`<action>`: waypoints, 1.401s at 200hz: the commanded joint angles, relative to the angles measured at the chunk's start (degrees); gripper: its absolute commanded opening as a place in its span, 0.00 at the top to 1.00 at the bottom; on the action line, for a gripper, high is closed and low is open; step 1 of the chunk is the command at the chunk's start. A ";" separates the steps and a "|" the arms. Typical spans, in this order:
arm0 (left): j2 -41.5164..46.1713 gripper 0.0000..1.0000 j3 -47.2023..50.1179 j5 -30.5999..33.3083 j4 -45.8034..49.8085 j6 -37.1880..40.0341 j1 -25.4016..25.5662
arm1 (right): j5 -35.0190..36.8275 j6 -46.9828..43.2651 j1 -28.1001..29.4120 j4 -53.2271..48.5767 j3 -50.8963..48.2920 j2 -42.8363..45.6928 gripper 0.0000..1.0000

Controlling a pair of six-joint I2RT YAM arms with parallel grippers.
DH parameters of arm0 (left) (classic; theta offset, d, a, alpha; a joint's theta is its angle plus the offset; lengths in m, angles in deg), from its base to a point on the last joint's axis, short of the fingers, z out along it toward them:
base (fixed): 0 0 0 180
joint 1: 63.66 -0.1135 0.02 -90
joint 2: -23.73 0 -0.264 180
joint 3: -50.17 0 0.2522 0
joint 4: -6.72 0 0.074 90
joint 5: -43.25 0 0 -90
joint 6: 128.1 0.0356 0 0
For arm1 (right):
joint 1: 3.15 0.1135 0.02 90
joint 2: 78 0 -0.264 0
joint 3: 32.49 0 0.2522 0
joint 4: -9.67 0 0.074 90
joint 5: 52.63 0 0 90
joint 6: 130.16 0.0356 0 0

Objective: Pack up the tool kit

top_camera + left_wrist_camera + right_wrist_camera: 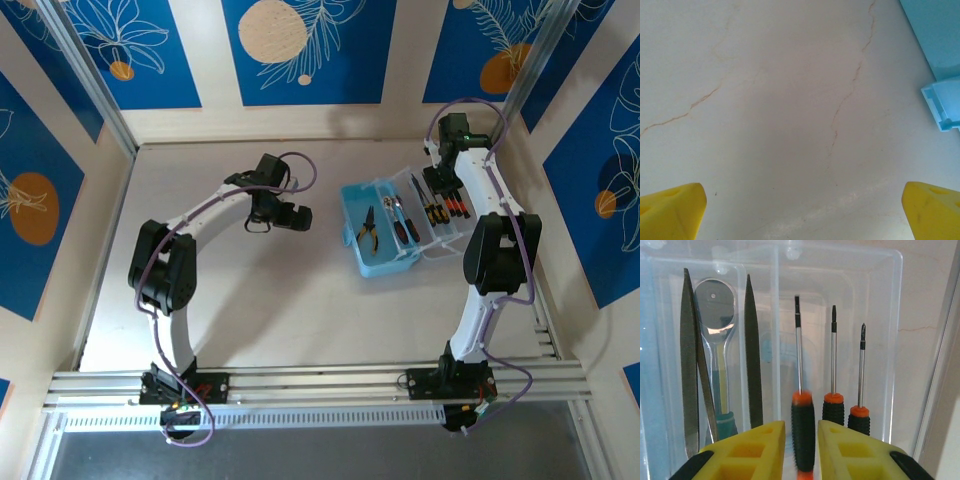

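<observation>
Case (374, 264) right of centre on table (300, 300), open: light-blue tray holding pliers (367, 230), clear lid (875, 300) flat alongside. My right gripper (801, 429) loosely straddles screwdriver (798, 355) handle, slim gaps both sides. My left gripper (801, 205) spread wide, empty.

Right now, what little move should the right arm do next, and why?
Probably open a little wider and pull straight back. The right end effector straddles the handle of the leftmost screwdriver with slim gaps on both sides, and that screwdriver already lies in the clear lid, so it seems placed.
</observation>
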 commanded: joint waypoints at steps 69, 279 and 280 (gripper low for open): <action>-0.54 0.00 -0.98 -0.50 0.89 1.75 -0.57 | -12.50 14.38 -5.15 0.53 -5.48 15.21 0.01; -4.94 0.00 -3.93 -3.93 -2.74 1.35 -0.57 | -34.46 55.09 -34.46 19.18 -54.63 35.73 0.32; -4.91 0.00 -3.88 -3.93 -2.75 1.39 -0.54 | -34.53 55.09 -34.40 19.28 -54.64 35.54 0.33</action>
